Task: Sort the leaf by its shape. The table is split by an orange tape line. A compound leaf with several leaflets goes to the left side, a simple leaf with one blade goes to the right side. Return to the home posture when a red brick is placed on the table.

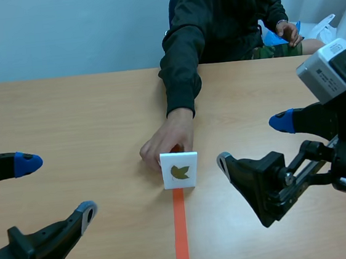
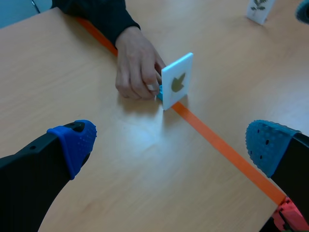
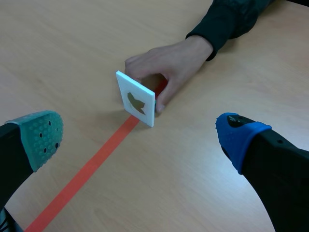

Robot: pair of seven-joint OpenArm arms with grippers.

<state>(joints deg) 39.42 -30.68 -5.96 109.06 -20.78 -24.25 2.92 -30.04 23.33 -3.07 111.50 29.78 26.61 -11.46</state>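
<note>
A white card point(image 1: 179, 169) with an olive-green lobed leaf picture stands upright on the far end of the orange tape line point(image 1: 181, 234). A person's hand point(image 1: 168, 139) holds it from behind. In the left wrist view the card point(image 2: 177, 81) sits on a small blue base, ahead of my open left gripper point(image 2: 170, 137). In the right wrist view the card point(image 3: 136, 99) is just ahead of my open right gripper point(image 3: 140, 130). In the scene view the left gripper point(image 1: 56, 187) is at the near left and the right gripper point(image 1: 253, 141) at the near right. Both are apart from the card.
A person in a dark sleeve point(image 1: 181, 60) sits across the table, the other hand point(image 1: 288, 31) resting at the back right. Another small leaf card point(image 2: 258, 8) stands far off on the table in the left wrist view.
</note>
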